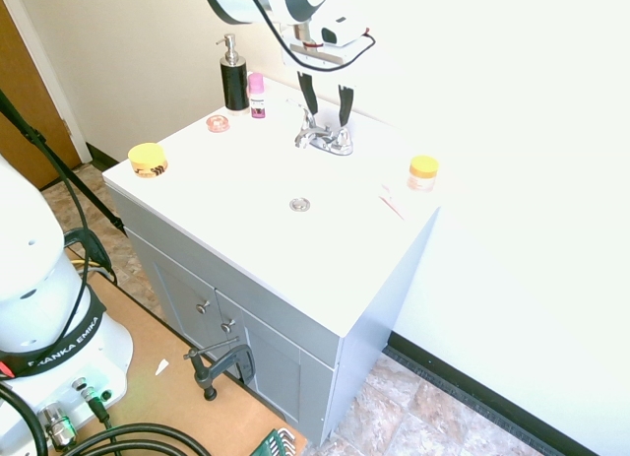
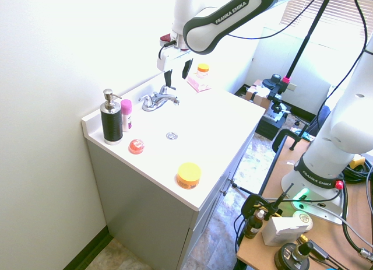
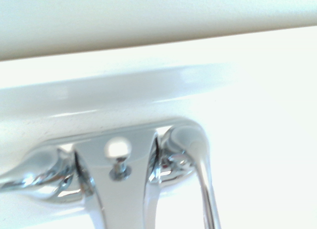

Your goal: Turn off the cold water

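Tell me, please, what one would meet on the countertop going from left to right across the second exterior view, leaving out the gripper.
Black pump bottle, pink-capped bottle, red round item, drain, yellow-lidded jar near the front edge, small orange-lidded jar at the back.

The robot's arm (image 2: 230, 19) is glossy white with rounded joints, edged in dark grey, and lettered FRANKA EMIKA along one link. Its white base (image 2: 317, 185) wears a dark band with that same name and a green light. The end effector (image 2: 178, 77) has black fingers; the small red-and-dark part above seems a camera housing.
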